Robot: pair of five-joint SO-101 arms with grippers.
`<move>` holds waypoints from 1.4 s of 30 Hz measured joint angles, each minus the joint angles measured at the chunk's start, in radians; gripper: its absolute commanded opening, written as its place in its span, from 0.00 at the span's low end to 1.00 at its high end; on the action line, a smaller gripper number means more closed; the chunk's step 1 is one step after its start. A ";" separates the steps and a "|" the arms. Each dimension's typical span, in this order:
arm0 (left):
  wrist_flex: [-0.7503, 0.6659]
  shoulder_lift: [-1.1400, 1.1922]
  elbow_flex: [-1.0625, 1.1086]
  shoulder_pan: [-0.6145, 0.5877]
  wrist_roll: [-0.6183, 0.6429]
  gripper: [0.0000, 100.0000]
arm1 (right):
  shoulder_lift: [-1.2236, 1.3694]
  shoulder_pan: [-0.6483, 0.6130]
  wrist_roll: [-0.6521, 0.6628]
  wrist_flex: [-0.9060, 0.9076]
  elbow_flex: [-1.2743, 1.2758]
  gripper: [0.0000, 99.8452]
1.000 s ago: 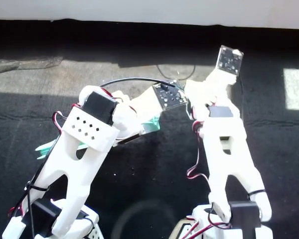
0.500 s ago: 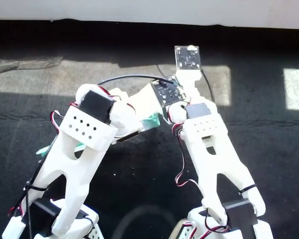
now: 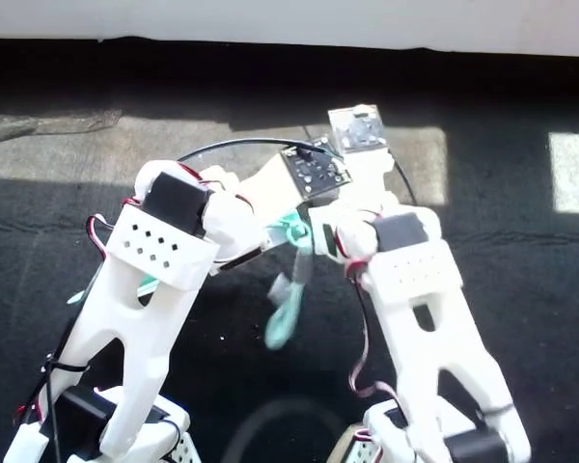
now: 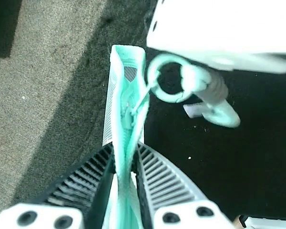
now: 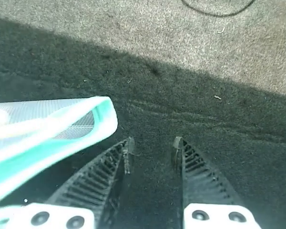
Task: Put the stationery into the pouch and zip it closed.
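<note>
A teal mesh pouch [image 4: 126, 81] stands on edge between my left gripper's [image 4: 125, 148] fingers, which are shut on it. In the high view the pouch's end [image 3: 291, 231] pokes out between the two arms, above the dark mat. The pouch's teal zip-pull strap hangs below that end, blurred; its ring [image 4: 168, 98] sits right at the pouch's tip tied to the zip. My right gripper [image 5: 152, 145] stands open just beside the pouch's corner [image 5: 62, 121], with nothing between its fingers.
A black cable [image 3: 261, 147] arcs over the left arm, and another loop of cable [image 5: 219, 7] lies on the sunlit strip of mat behind. A bright patch [image 3: 571, 172] marks the right side. A pale wall [image 3: 289, 19] borders the far edge.
The right arm swung left and drew in beside the pouch's end. The zip-pull strap now shows hanging below the pouch between the arms. The left arm shifted slightly up and left.
</note>
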 measured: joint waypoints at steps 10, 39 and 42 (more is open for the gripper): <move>-0.055 0.000 -0.008 -0.017 0.012 0.01 | -0.175 -0.006 0.003 0.006 0.123 0.15; -0.147 0.002 -0.008 -0.028 0.124 0.01 | -0.181 -0.175 0.060 -0.578 0.427 0.32; -0.117 0.002 -0.008 -0.021 0.123 0.01 | -0.181 -0.175 0.069 -0.580 0.428 0.32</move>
